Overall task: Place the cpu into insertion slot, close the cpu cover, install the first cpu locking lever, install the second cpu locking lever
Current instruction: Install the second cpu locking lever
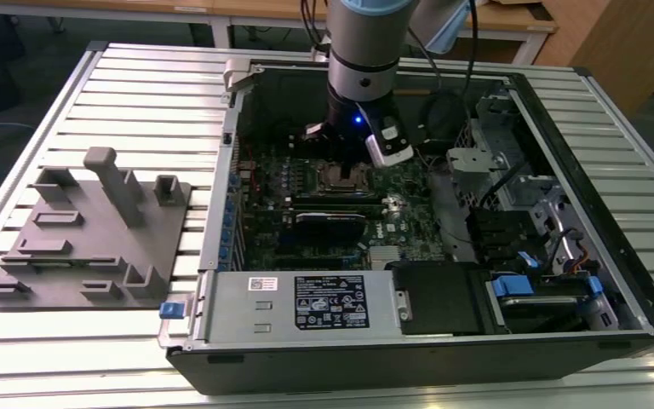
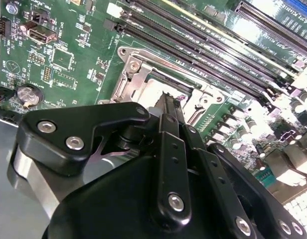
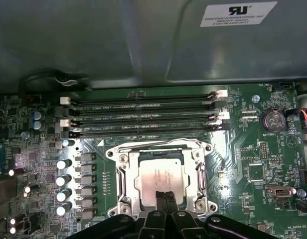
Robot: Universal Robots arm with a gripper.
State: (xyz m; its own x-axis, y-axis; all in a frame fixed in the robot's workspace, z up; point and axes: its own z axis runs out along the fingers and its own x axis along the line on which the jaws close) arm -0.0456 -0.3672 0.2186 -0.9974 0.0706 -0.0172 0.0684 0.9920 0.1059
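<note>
The cpu [image 3: 156, 175] lies flat in the insertion slot [image 1: 344, 177] of the green motherboard, its dull silver top showing. The cpu cover [image 3: 159, 151] lies down around the chip as a silver frame. My gripper [image 3: 163, 197] hangs right over the near edge of the chip, its two thin black fingers pressed together with nothing between them. In the second wrist view the gripper [image 2: 169, 102] points down at the cover [image 2: 136, 73] and the pale chip [image 2: 152, 91]. I cannot tell how the locking levers stand. In the exterior view the arm's wrist [image 1: 361, 128] stands over the socket.
Long black memory slots [image 3: 143, 117] run beside the socket, and a row of capacitors [image 3: 64, 179] stands on its other side. The open case [image 1: 418, 358] holds a power supply box [image 1: 304, 302] and cables [image 1: 509, 213]. A grey fixture [image 1: 88, 230] lies at the exterior view's left.
</note>
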